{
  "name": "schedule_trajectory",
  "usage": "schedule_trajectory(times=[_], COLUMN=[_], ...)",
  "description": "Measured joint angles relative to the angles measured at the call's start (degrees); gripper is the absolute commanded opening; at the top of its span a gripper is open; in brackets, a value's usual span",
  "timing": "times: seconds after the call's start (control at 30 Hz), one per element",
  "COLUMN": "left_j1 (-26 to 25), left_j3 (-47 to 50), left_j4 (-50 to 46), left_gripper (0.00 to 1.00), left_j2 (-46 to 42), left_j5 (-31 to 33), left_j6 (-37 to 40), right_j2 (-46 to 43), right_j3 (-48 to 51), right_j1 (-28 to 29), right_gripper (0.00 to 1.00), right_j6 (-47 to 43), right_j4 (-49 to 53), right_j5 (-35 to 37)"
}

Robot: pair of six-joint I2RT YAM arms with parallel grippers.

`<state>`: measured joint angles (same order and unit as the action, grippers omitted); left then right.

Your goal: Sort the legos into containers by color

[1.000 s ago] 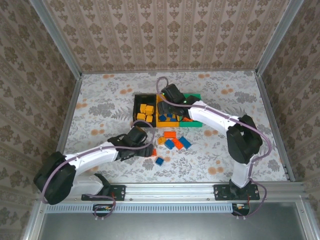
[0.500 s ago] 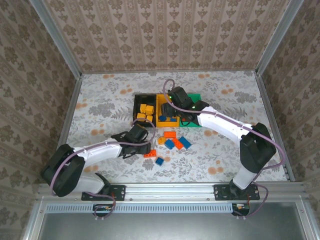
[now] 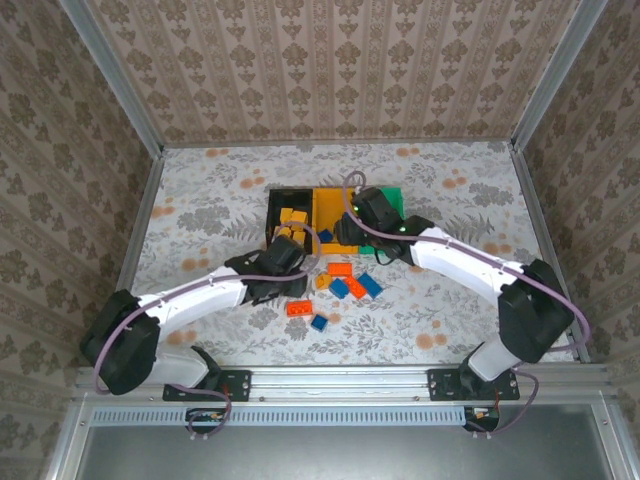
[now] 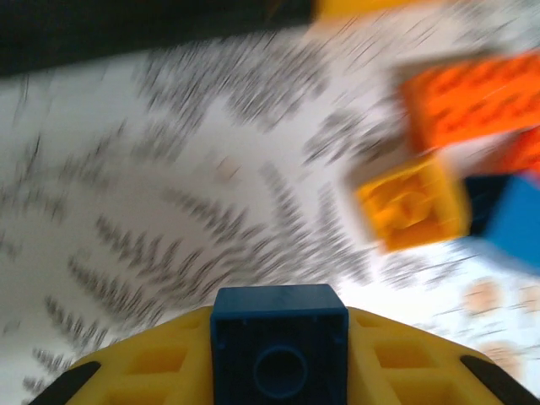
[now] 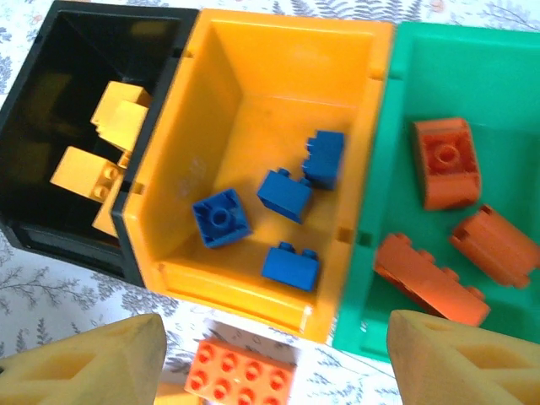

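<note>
- The left wrist camera shows me the left end effector (image 4: 278, 371) pinching a blue lego (image 4: 278, 337) between its yellow pads (image 4: 143, 375).
- Past that lego, blurred, the surface (image 4: 169, 169) carries an orange lego (image 4: 472, 97), a yellow one (image 4: 411, 205) and another blue one (image 4: 515, 224), close together.
- From the top camera I cannot make out that grip. The wrist covers it, just in front of the black bin (image 3: 272, 205).
- The right wrist camera shows the right end effector (image 5: 274, 359) spread wide with nothing between its fingers, hanging over the bins' near edge.
- This view gives me the contents plainly:
  - yellow legos (image 5: 84, 173) in the black bin;
  - four blue ones (image 5: 221, 218) in the yellow bin (image 5: 270, 101);
  - three orange-red ones (image 5: 445, 162) in the green bin (image 5: 506, 93).
- From above the right arm crosses the yellow and green bins, so I can see little of what they hold.
- The top camera does show me the loose legos (image 3: 350, 283) on the surface in front of the bins, between the two arms.
</note>
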<state>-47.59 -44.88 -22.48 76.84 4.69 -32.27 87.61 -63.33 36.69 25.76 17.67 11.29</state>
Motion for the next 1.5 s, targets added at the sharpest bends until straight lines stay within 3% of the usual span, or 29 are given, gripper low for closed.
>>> schedule_trajectory(times=[0.13, 0.43, 0.67, 0.73, 0.87, 1.1, 1.23, 1.5], left_j1=[-1.11, -1.55, 1.31, 2.32, 3.54, 3.39, 2.25, -1.33], left_j3=[-10.34, -36.04, -39.63, -39.63, -39.63, -39.63, -39.47, -31.01], left_j4=[1.62, 5.55, 6.25, 6.25, 6.23, 6.43, 6.45, 10.29], left_gripper=[0.34, 0.29, 0.32, 0.39, 0.65, 0.83, 1.0, 1.0], left_j2=[5.2, 28.28, 33.07, 33.38, 34.25, 34.62, 32.79, 15.43], left_j5=[-0.68, -3.63, -2.99, -2.49, -1.99, -2.62, -3.26, -3.41], left_j6=[2.73, 9.09, 9.49, 9.35, 8.76, 8.11, 8.31, 8.04], right_j2=[-6.25, -20.2, -26.93, -27.26, -27.3, -26.71, -24.13, -14.4], right_j3=[7.54, 21.0, 24.46, 24.46, 24.46, 24.46, 24.46, 24.26], right_j1=[-2.69, -7.91, -8.48, -8.48, -8.48, -8.48, -8.24, -1.73], right_gripper=[0.71, 0.71, 0.72, 0.72, 0.73, 0.74, 0.74, 0.73], right_j6=[1.81, 4.83, 5.75, 5.79, 5.79, 5.25, 3.96, 1.55], right_j4=[-0.39, 2.16, 3.78, 3.72, 3.67, 2.99, 2.29, 1.6], right_j5=[0.94, 2.89, 3.37, 3.34, 3.23, -0.85, -4.92, -8.96])
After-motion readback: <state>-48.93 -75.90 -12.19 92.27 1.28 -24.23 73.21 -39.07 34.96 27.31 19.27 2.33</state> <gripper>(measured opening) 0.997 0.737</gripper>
